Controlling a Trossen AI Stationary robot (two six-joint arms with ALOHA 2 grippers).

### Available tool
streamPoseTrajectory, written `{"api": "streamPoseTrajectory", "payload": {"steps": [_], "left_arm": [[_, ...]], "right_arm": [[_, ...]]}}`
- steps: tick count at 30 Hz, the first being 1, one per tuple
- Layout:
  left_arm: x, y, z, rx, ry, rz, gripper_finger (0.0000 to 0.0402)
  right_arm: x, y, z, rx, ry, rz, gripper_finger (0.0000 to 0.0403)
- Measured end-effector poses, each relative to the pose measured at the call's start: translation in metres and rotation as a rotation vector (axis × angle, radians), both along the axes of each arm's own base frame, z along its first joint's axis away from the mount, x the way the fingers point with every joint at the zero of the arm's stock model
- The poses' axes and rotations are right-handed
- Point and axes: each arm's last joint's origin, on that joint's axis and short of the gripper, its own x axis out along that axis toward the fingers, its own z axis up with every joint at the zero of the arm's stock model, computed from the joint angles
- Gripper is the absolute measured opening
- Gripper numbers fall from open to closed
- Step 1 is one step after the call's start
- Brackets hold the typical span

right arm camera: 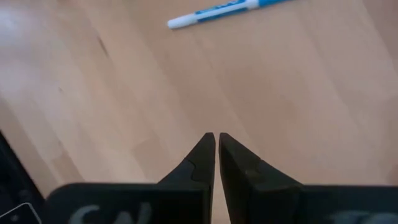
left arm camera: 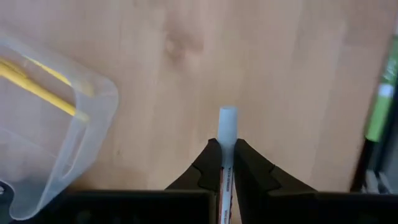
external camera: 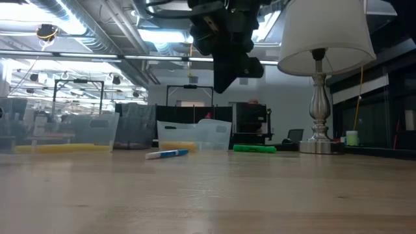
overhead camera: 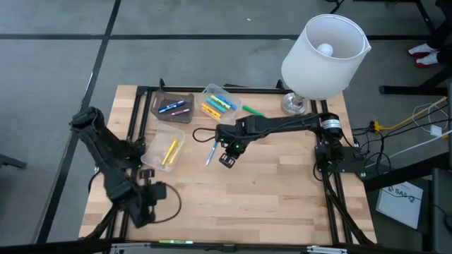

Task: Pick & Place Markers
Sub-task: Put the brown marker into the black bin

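Right now my right gripper (overhead camera: 227, 159), fingers together and empty, hovers over the table (overhead camera: 282, 190); the blue marker (overhead camera: 211, 152) lies just beside it at nine o'clock, long axis roughly twelve-to-six.

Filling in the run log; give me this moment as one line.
left pincer: shut on white-capped marker | right pincer: shut, empty, above light wooden table | blue-and-white marker: lying loose on it

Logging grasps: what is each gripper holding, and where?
Left gripper pinches a marker on its barrel, white end sticking out. Right gripper holds nothing.
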Motion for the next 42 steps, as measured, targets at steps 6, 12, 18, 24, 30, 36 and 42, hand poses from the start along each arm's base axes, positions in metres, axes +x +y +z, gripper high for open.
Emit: {"api": "streamPoseTrajectory", "payload": {"steps": [6, 12, 18, 24, 30, 36, 42], "left_arm": [[0.018, 0.025, -0.001, 0.002, 0.016, 0.051, 0.0017], [0.033, 0.052, 0.008, 0.030, -0.031, 0.101, 0.0017], [0.041, 0.087, 0.020, 0.078, -0.068, 0.194, 0.0017], [0.044, 0.117, 0.032, 0.103, -0.125, 0.277, 0.0017], [0.048, 0.148, 0.038, 0.129, -0.142, 0.352, 0.0017], [0.053, 0.183, 0.042, 0.164, -0.150, 0.416, 0.0017], [0.059, 0.216, 0.046, 0.158, -0.199, 0.459, 0.0017]], "right_arm": [[-0.002, -0.013, -0.001, -0.012, 0.016, -0.005, 0.0023], [-0.003, -0.030, 0.000, -0.020, 0.021, -0.021, 0.0023], [-0.006, -0.054, 0.000, -0.033, 0.019, -0.043, 0.0023], [-0.009, -0.071, 0.006, -0.072, -0.016, -0.002, 0.0023], [-0.017, -0.076, 0.020, -0.099, -0.094, 0.013, 0.0023], [-0.025, -0.057, 0.035, -0.140, -0.150, 0.042, 0.0023], [-0.045, -0.038, 0.037, -0.184, -0.187, 0.067, 0.0023]]}}
